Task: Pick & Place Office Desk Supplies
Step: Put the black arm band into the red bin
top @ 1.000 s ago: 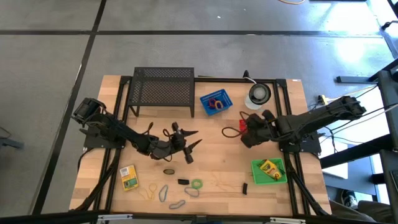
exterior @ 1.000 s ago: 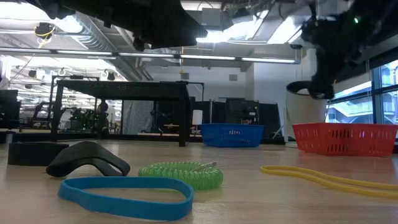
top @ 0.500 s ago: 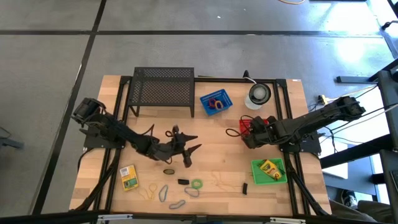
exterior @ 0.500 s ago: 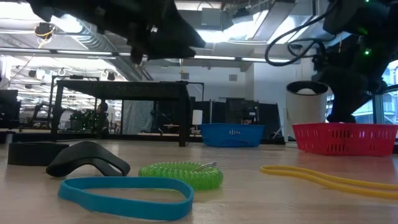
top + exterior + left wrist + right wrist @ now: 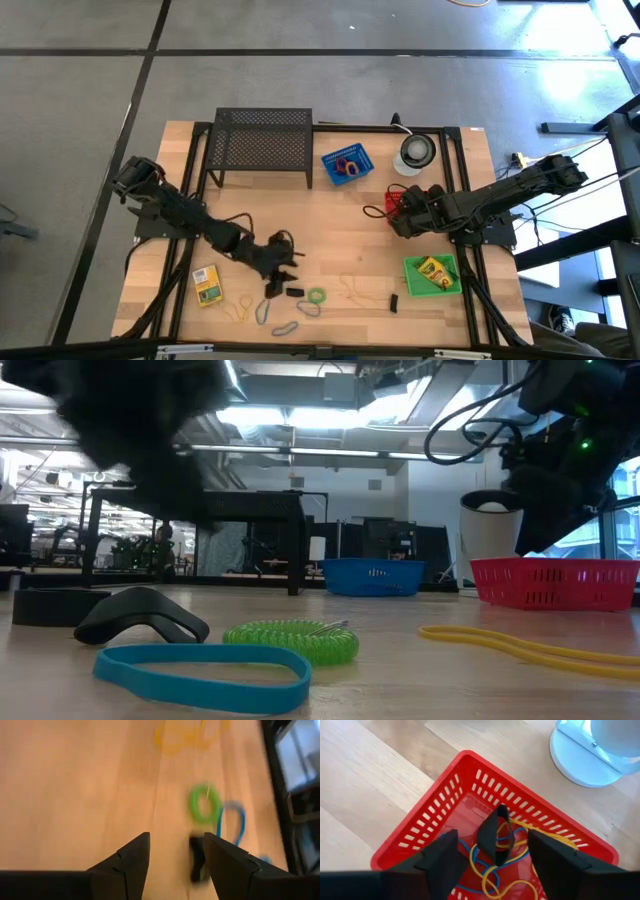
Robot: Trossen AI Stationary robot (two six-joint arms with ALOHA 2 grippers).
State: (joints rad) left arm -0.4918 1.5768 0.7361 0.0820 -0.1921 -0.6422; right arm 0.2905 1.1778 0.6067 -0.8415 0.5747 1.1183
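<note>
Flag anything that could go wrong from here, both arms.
1. The left gripper, open, is low over the black clip, and the green coil and blue band lie close by; closing could catch or shove them.
2. The right gripper stands open over the red basket, a black clip between its fingers; it may not have dropped clear and could lift out again.

Table pale matt wood; red basket glossy slotted plastic; rack black perforated metal; bands smooth rubber
</note>
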